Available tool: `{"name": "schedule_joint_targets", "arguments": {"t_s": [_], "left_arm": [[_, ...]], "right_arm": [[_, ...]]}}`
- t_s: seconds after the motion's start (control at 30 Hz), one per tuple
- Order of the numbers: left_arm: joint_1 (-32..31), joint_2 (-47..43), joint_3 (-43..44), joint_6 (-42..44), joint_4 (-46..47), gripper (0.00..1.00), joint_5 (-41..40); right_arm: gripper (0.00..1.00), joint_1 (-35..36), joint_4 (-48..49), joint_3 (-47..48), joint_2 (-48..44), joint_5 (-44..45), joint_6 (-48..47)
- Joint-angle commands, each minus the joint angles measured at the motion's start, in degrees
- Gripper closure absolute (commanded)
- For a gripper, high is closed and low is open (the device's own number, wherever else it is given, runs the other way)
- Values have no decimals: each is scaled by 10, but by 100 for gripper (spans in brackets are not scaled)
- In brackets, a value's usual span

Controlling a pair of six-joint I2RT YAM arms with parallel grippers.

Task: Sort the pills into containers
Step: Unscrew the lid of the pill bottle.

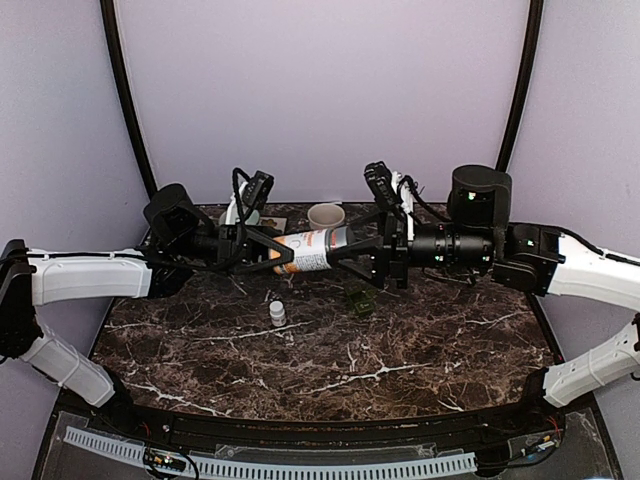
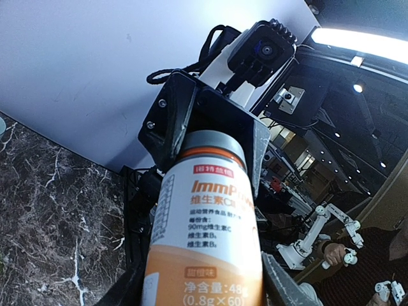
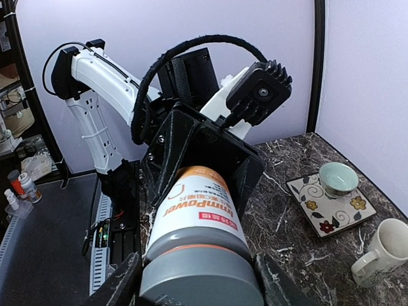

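Orange-labelled pill bottle (image 1: pixel 312 250) hangs level, lengthwise left to right, left hand (image 1: pixel 275 253) gripping its base, right hand (image 1: pixel 350 250) its grey cap (image 3: pixel 201 277), green pill box (image 1: pixel 360 300) on the counter below, closest to the right hand.

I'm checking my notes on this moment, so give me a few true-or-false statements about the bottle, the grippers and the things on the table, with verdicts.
1. The left gripper and the right gripper both grip the pill bottle above the table. True.
2. The bottle's grey cap is at the left gripper's end. False: it is at the right gripper's end.
3. The dark green pill box rests on the table, unheld. True.
4. The cream mug lies on its side. False: it stands upright.
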Motion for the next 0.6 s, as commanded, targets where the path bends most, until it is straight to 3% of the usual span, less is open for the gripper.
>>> {"name": "schedule_joint_targets", "arguments": {"t_s": [0.0,0.57], "left_arm": [[14,-20,14,-14,77,100,57],[14,-19,19,13,58,100,44]], "right_arm": [[42,-10,-33,5,-20,25,-10],[17,-9,-11,2,-31,20,43]]}}
